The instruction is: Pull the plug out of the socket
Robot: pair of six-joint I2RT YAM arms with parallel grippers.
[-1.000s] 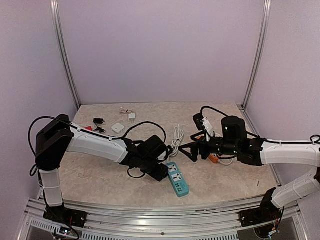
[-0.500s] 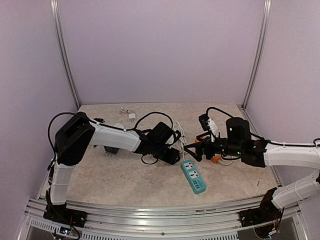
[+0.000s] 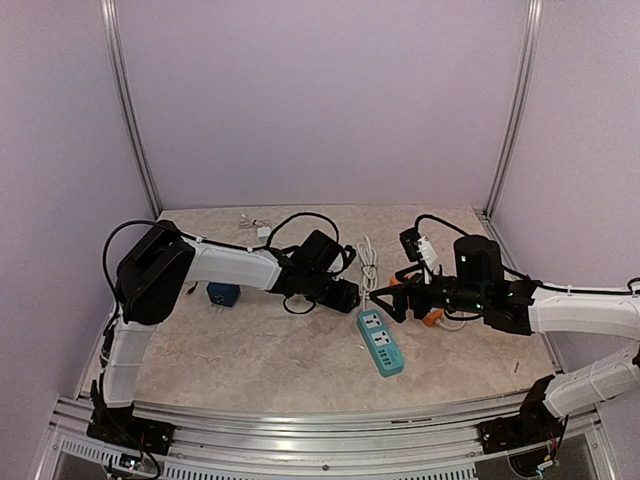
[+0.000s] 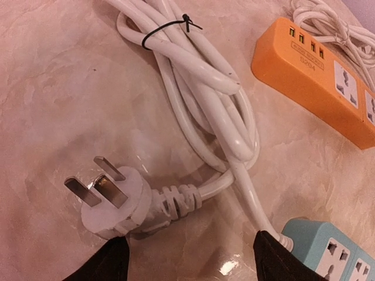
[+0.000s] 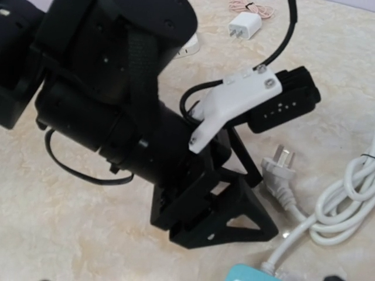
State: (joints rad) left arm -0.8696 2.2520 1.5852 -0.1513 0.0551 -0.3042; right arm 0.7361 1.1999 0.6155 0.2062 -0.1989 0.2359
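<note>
Left wrist view: white plug (image 4: 117, 202) lay at lower left, prongs bare, apart from the teal power strip (image 4: 328, 252) at lower right. Left gripper (image 4: 193, 257) stood parted, empty, just beside the plug. Right gripper (image 3: 385, 300) stood wide apart, empty. Risk: a finger drawn back carelessly could snag the coiled cord (image 4: 199, 88) and drag the strip.

Plug (image 4: 114, 205): white, three flat metal prongs, fully out of the socket. It lies flat at the lower left of the left wrist view, prongs pointing to the upper left. Its white cord (image 4: 234, 134), looped and bound with a black tie (image 4: 176, 26), runs to the socket strip (image 3: 380, 343). The strip is teal, lies flat right of centre in the top view, outlets facing up.
</note>
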